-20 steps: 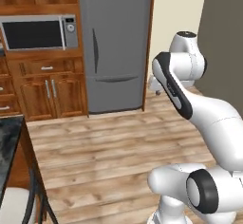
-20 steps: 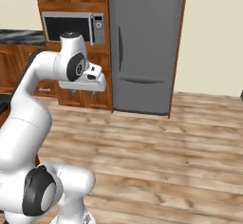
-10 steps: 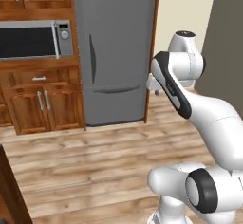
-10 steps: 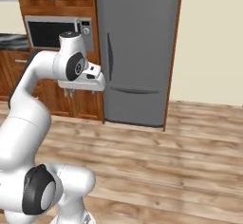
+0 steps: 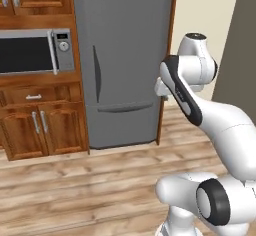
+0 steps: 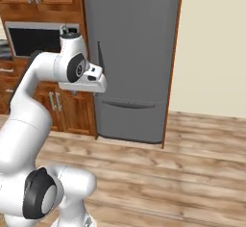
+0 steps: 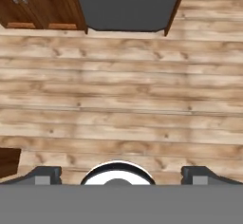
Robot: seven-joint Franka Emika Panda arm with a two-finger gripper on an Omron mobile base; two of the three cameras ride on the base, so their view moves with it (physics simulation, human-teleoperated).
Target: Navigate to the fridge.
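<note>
At the far left sat the silver microwave (image 5: 35, 54) in its wooden cabinets (image 5: 42, 130), and just to its right rose the fridge (image 5: 125, 60), tall and grey, with its dark vertical door handle (image 5: 95, 74) and drawer handle (image 5: 125, 108). A strip of plank floor (image 7: 123, 99) lay between it and the base. The gripper (image 7: 121, 176) pointed down at the floor, fingertips (image 7: 42, 174) spread wide and holding nothing. The fridge seemed almost centred; driving straight and stopping short of the door would probably finish well
</note>
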